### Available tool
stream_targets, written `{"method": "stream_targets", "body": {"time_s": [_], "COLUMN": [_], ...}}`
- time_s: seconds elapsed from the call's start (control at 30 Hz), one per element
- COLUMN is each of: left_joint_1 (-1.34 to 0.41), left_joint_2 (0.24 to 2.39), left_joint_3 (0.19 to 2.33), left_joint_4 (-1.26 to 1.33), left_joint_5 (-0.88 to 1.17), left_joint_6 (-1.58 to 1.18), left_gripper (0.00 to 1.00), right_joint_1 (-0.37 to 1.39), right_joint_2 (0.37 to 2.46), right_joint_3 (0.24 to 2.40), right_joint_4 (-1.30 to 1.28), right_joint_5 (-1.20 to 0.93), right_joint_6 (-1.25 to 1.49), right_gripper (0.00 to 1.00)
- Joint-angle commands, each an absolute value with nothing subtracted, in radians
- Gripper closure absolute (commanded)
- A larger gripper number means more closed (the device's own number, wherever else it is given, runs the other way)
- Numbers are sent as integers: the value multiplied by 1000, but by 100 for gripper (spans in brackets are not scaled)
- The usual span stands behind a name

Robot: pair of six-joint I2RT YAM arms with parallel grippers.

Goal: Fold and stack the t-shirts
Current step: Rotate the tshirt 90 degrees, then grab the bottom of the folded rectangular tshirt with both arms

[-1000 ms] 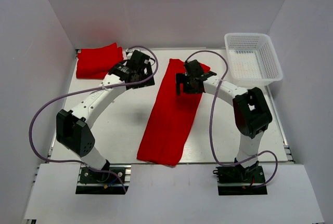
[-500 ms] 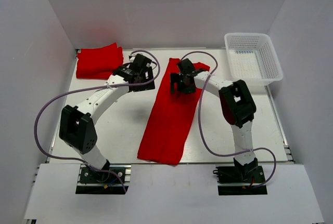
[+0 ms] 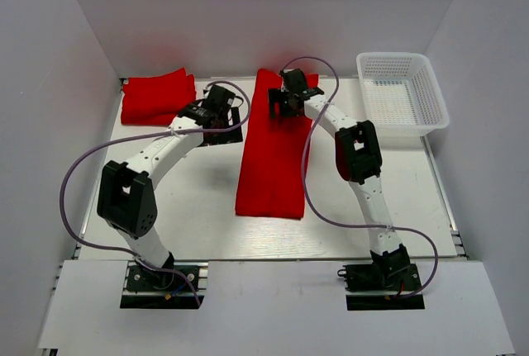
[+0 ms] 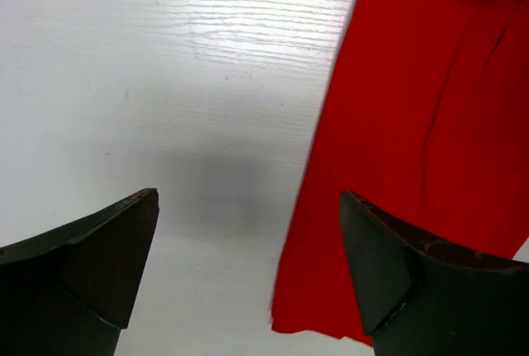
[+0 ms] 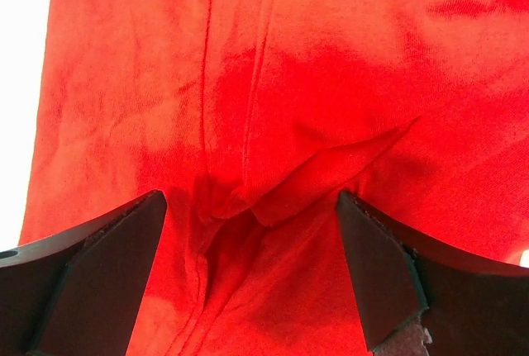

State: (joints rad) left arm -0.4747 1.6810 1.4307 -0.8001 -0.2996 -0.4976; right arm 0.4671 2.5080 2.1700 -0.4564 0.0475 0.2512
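Observation:
A long red t-shirt [image 3: 271, 154], folded into a strip, lies down the middle of the table, its far end at the back wall. A second folded red t-shirt [image 3: 157, 97] lies at the back left. My right gripper [image 3: 283, 102] is open above the strip's far end; in the right wrist view [image 5: 252, 273] its fingers straddle a creased fold of the cloth [image 5: 314, 166] without closing on it. My left gripper [image 3: 225, 116] is open and empty just left of the strip. The left wrist view [image 4: 248, 273] shows bare table between its fingers and the shirt's edge [image 4: 397, 166] to the right.
A white mesh basket [image 3: 430, 100] stands at the back right corner. White walls enclose the table [image 3: 182, 199] on the left, back and right. Purple cables loop off both arms.
The strip shirt has slid toward the back wall and straightened; its near end has left the front edge. My right gripper moved back and left with it. My left gripper shifted slightly.

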Motion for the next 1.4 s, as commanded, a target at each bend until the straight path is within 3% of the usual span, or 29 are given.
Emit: {"method": "stream_targets", "body": {"time_s": [0.0,0.2,0.37,0.6,0.73,0.83,1.07,1.3,1.37], "left_joint_1": [-465,-456,-446,-472,-506,-531,-626,-670,-670], "left_joint_2": [1707,1727,1635,1471,1395,1394,1466,1449,1474], "left_joint_3": [1408,1407,1304,1083,895,824,833,798,798], "left_joint_4": [-750,-787,-799,-713,-586,-494,-465,-397,-397], "left_joint_5": [-212,-163,-152,-62,72,112,100,34,34], "left_joint_6": [-456,-456,-456,-428,-437,-437,-460,-492,-492], "left_gripper": [0,0,0,0,0,0,0,0,4], "right_joint_1": [440,430,437,462,491,505,543,566,568], "right_joint_2": [2595,2537,2272,1830,1596,1421,1278,1287,1307], "right_joint_3": [2193,2201,2013,1545,1126,972,723,666,670], "right_joint_4": [-413,-265,-219,-244,-209,-271,-351,-298,-302], "right_joint_5": [14,-139,-190,-112,-59,-18,-101,-110,-107], "right_joint_6": [130,23,-40,191,367,449,538,554,557], "right_gripper": [10,10,10,10,10,10,10,10,10]}}
